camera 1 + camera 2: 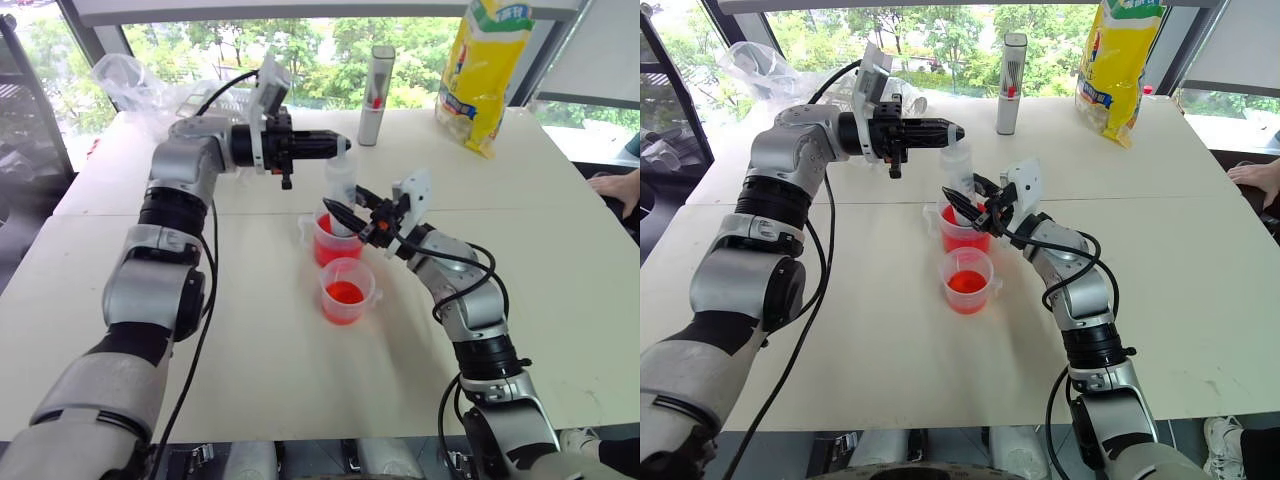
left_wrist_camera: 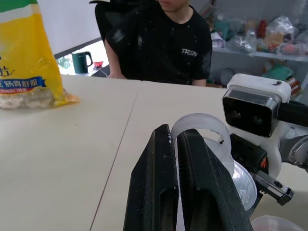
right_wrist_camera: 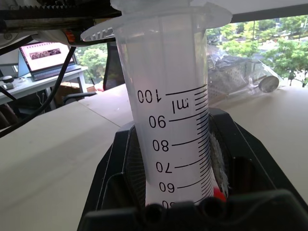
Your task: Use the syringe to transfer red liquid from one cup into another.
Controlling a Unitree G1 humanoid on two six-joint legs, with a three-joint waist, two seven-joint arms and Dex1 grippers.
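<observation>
The clear syringe [image 1: 341, 190] with printed scale stands upright at frame centre, tip down in the handled cup [image 1: 332, 243]. The right gripper [image 1: 345, 215] clamps its barrel; the left gripper [image 1: 340, 146] pinches its plunger top.

Office-like workroom; white tables [image 1: 560, 250], laptop [image 3: 45, 57] on desk, cluttered shelves [image 2: 260, 41]

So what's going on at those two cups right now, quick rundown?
Right gripper jaws shut on the syringe barrel, upright in the far cup. Left gripper jaws shut on the plunger top. Near cup holds red liquid. Nothing in the way.
</observation>
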